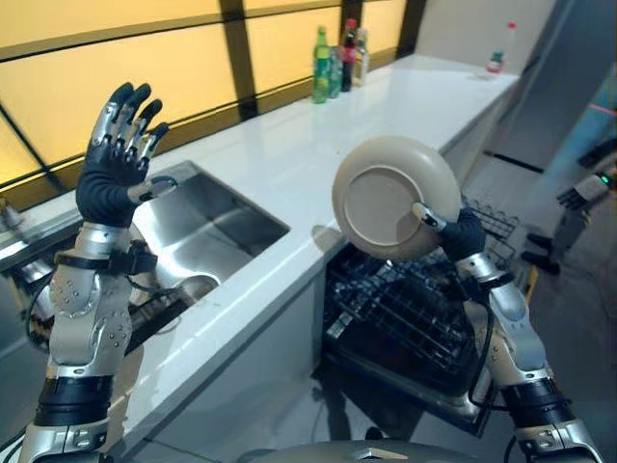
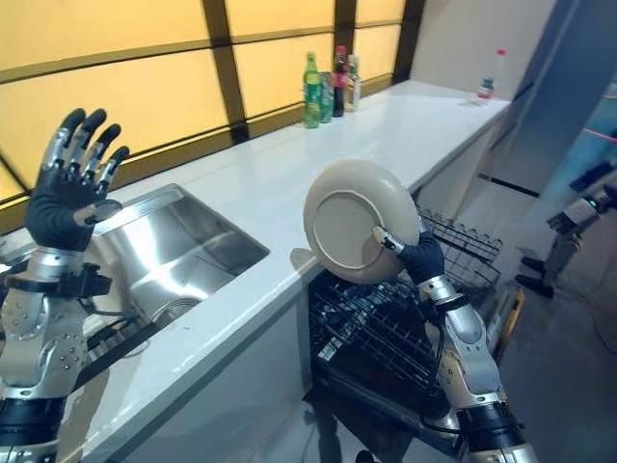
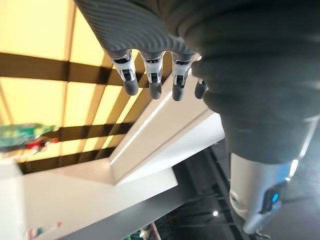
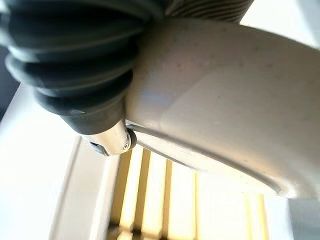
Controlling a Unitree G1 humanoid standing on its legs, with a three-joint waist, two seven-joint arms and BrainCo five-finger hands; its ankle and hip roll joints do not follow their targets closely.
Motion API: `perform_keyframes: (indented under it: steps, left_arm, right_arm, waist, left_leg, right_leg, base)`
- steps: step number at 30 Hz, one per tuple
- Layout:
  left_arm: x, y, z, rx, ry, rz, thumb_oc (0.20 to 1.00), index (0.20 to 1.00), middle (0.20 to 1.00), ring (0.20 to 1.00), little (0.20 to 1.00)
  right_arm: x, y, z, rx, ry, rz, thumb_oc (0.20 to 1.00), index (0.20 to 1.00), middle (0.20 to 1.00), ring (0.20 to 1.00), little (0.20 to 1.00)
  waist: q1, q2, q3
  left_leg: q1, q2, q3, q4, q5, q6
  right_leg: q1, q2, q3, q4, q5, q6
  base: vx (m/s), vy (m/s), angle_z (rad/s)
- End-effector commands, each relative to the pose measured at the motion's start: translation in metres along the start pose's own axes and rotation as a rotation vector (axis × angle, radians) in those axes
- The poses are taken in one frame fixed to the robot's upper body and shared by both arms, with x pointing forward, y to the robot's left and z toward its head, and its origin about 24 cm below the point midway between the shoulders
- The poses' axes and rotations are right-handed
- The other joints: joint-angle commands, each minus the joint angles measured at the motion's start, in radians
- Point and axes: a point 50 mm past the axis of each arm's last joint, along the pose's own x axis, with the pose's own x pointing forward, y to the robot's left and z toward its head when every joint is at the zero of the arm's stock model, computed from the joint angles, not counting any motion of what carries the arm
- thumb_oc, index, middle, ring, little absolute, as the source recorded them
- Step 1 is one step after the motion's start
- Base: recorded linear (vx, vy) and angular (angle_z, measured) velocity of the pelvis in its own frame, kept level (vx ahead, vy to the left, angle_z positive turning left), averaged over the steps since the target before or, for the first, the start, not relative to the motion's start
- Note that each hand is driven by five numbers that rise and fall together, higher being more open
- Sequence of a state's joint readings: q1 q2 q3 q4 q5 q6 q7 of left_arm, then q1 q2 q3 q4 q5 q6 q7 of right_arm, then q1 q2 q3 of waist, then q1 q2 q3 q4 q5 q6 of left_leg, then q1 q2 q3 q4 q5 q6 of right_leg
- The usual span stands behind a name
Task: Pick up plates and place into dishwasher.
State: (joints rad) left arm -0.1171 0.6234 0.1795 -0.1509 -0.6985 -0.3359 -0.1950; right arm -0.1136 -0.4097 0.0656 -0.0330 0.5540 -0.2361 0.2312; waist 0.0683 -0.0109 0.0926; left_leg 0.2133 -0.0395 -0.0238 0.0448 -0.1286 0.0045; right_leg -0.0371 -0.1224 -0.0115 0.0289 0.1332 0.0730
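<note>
Plate (image 1: 395,196) in right hand (image 1: 463,234) above dishwasher rack (image 1: 415,309).

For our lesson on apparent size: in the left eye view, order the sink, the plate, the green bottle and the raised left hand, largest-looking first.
1. Sink
2. Plate, held by the right hand
3. Left hand, open
4. Green bottle

The bottle stands far back on the counter, so nearness skews its rank.
</note>
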Motion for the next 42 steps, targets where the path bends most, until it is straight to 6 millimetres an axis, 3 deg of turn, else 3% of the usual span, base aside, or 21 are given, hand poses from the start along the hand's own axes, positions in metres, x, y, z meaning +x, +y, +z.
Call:
perform_keyframes:
  steps: [1, 6, 11, 18, 19, 24, 31, 42]
  left_arm:
    - [0.003, 0.006, 0.013, 0.063, -0.032, 0.001, 1.0, 1.0, 1.0, 1.0, 1.0]
    - [-0.004, 0.011, 0.007, 0.075, 0.043, 0.011, 1.0, 1.0, 1.0, 1.0, 1.0]
    - [-0.005, 0.012, 0.006, 0.081, 0.053, 0.028, 1.0, 1.0, 1.0, 1.0, 1.0]
    - [0.008, 0.01, 0.01, 0.089, -0.004, 0.041, 1.0, 1.0, 1.0, 1.0, 1.0]
    - [0.014, 0.008, 0.012, 0.084, -0.037, 0.05, 1.0, 1.0, 1.0, 1.0, 1.0]
    - [0.027, 0.0, 0.015, 0.08, -0.09, 0.065, 1.0, 1.0, 1.0, 1.0, 1.0]
    - [0.045, -0.01, 0.021, 0.079, -0.156, 0.079, 1.0, 1.0, 1.0, 1.0, 1.0]
    - [0.049, -0.009, 0.025, 0.08, -0.179, 0.095, 1.0, 1.0, 1.0, 1.0, 1.0]
  right_arm:
    - [0.011, -0.018, 0.029, -0.161, -0.125, -0.102, 0.2, 0.2, 0.2, 0.2, 0.2]
    - [-0.005, -0.044, 0.02, -0.28, -0.027, -0.231, 0.2, 0.2, 0.2, 0.2, 0.2]
    - [-0.007, -0.064, 0.024, -0.387, -0.01, -0.323, 0.2, 0.2, 0.2, 0.2, 0.2]
    - [0.017, -0.093, 0.055, -0.543, -0.053, -0.399, 0.2, 0.2, 0.2, 0.2, 0.2]
    - [0.027, -0.097, 0.064, -0.572, -0.068, -0.403, 0.2, 0.2, 0.2, 0.2, 0.2]
    - [0.046, -0.099, 0.071, -0.57, -0.063, -0.353, 0.2, 0.2, 0.2, 0.2, 0.2]
    - [0.065, -0.097, 0.072, -0.517, -0.052, -0.223, 0.2, 0.2, 0.2, 0.2, 0.2]
    - [0.085, -0.074, 0.065, -0.522, 0.026, 0.055, 0.2, 0.2, 0.2, 0.2, 0.2]
  waist:
    - [0.005, -0.005, 0.0]
    - [-0.002, -0.013, 0.028]
    - [0.008, -0.009, 0.066]
    - [0.02, 0.033, 0.169]
    - [0.017, 0.05, 0.213]
    - [0.009, 0.086, 0.307]
    - [0.014, 0.107, 0.401]
    - [0.04, 0.104, 0.427]
  left_leg:
    - [-0.083, -0.059, -0.074, 0.022, -0.021, 0.058]
    - [-0.092, -0.049, -0.056, 0.037, -0.027, 0.049]
    - [-0.136, -0.047, -0.067, 0.065, -0.036, 0.042]
    - [-0.291, -0.054, -0.064, 0.174, -0.029, 0.026]
    - [-0.345, -0.053, -0.055, 0.205, -0.02, 0.018]
    - [-0.464, -0.049, -0.031, 0.279, -0.001, 0.001]
    - [-0.571, -0.039, -0.02, 0.289, 0.038, -0.013]
    - [-0.596, -0.04, -0.033, 0.257, 0.071, -0.014]
  right_leg:
    - [-0.017, -0.126, -0.029, 0.024, 0.008, 0.092]
    - [-0.016, -0.158, -0.044, 0.021, 0.013, 0.114]
    - [-0.055, -0.182, -0.054, 0.048, 0.009, 0.133]
    - [-0.17, -0.209, -0.045, 0.126, 0.007, 0.146]
    - [-0.205, -0.213, -0.042, 0.153, 0.003, 0.146]
    - [-0.288, -0.216, -0.026, 0.201, -0.003, 0.142]
    - [-0.364, -0.207, -0.03, 0.192, 0.003, 0.131]
    - [-0.386, -0.187, -0.061, 0.169, -0.001, 0.116]
  base:
    - [0.1, -0.009, -0.33]
    - [0.1, -0.006, -0.01]
    - [0.0, -0.02, 0.03]
    - [-0.16, -0.017, 0.08]
    - [-0.28, 0.012, 0.07]
    - [-0.18, 0.001, -0.03]
    - [-0.13, -0.02, -0.13]
    - [-0.02, -0.011, -0.02]
